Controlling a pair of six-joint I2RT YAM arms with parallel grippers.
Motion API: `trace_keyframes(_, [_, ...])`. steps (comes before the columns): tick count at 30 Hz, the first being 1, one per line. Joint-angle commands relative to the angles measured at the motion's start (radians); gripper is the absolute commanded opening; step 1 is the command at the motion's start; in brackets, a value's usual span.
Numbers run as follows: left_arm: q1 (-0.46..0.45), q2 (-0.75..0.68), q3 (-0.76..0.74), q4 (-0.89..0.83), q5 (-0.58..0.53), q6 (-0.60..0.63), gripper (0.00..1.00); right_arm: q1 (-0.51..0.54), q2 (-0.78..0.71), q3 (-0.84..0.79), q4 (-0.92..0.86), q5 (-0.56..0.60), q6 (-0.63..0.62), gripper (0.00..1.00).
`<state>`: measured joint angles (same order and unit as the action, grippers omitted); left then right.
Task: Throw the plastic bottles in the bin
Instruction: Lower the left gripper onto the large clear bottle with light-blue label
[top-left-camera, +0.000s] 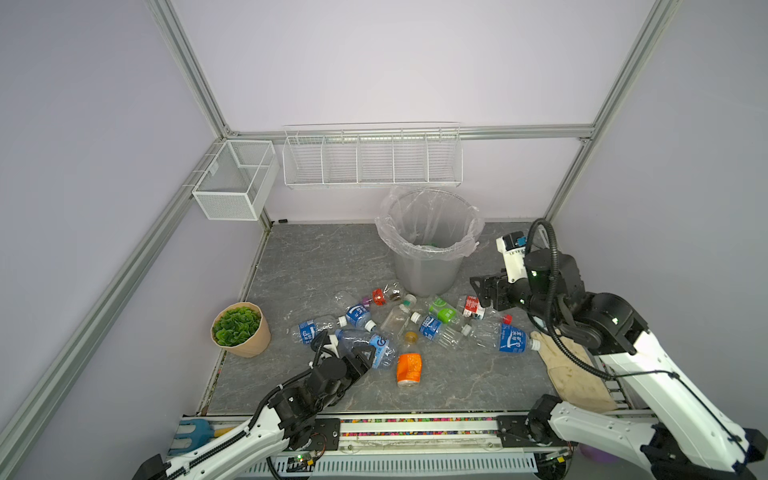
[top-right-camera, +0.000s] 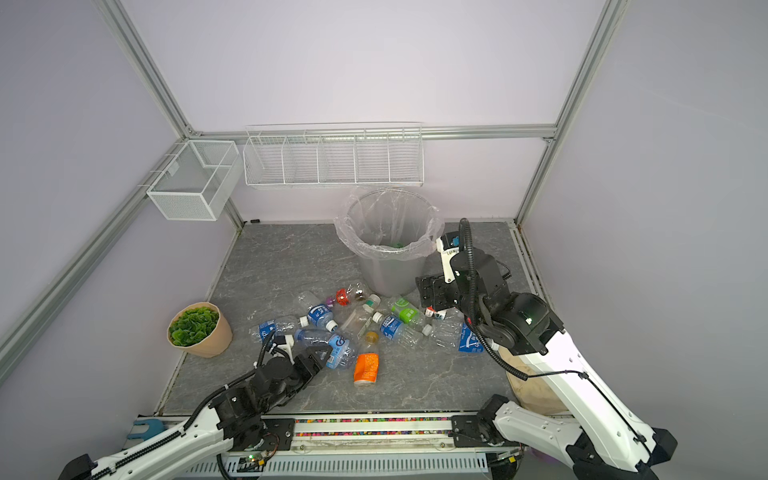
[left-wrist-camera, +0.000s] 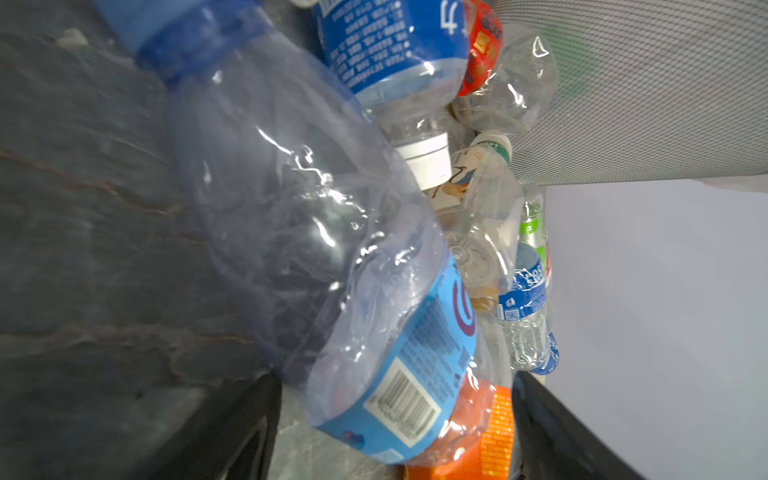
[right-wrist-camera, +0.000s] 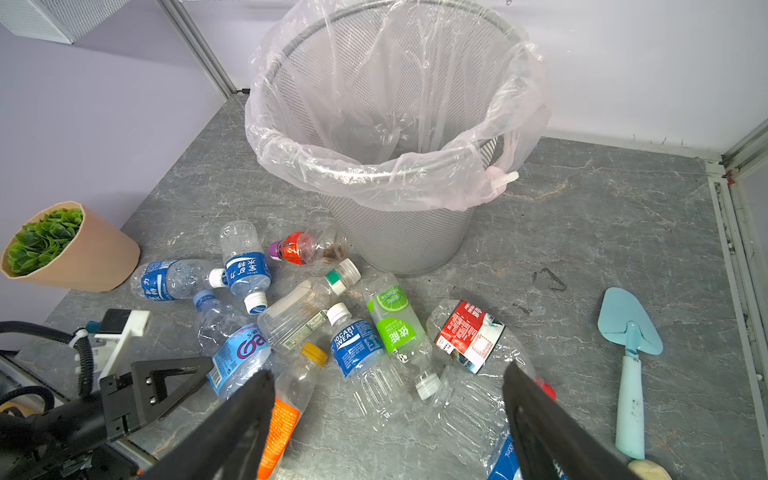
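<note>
Several plastic bottles lie in a heap on the grey floor in front of the bin (top-left-camera: 424, 274) (top-right-camera: 386, 276) (right-wrist-camera: 399, 237), a grey mesh bucket lined with a clear bag. My left gripper (top-left-camera: 362, 357) (top-right-camera: 320, 354) (left-wrist-camera: 395, 424) is open, its jaws either side of a crushed bottle with a light blue label (top-left-camera: 376, 343) (left-wrist-camera: 332, 257) (right-wrist-camera: 232, 345), with a gap showing at one finger. An orange-labelled bottle (top-left-camera: 409, 368) lies just beside it. My right gripper (top-left-camera: 483, 291) (top-right-camera: 430, 291) (right-wrist-camera: 386, 395) hangs open and empty above the heap's right side, near a red-labelled bottle (right-wrist-camera: 469, 332).
A potted plant (top-left-camera: 239, 328) stands left of the heap. White wire baskets (top-left-camera: 372, 160) and a mesh box (top-left-camera: 235, 178) hang on the walls. A beige glove (top-left-camera: 577, 374) and a light blue trowel (right-wrist-camera: 629, 332) lie at the right.
</note>
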<state>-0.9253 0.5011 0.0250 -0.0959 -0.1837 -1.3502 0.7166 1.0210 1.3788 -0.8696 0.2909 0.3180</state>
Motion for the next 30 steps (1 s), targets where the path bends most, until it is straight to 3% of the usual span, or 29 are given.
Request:
trace_keyframes(1, [-0.004,0.058,-0.033,0.065,-0.029,-0.024,0.85,-0.004,-0.018,-0.009,0.029,0.001,0.016,0.88])
trace_keyframes(14, [-0.004,0.171,-0.038,0.188,-0.101,-0.063,0.72,-0.006,-0.024,-0.012,0.037,0.004,0.006,0.88])
trace_keyframes(22, [-0.004,0.247,-0.032,0.297,-0.128,-0.057,0.72,-0.007,-0.011,-0.018,0.059,-0.012,0.007,0.88])
trace_keyframes(30, [-0.004,0.429,0.009,0.423,-0.116,-0.04,0.72,-0.011,-0.01,-0.019,0.06,-0.013,0.001,0.88])
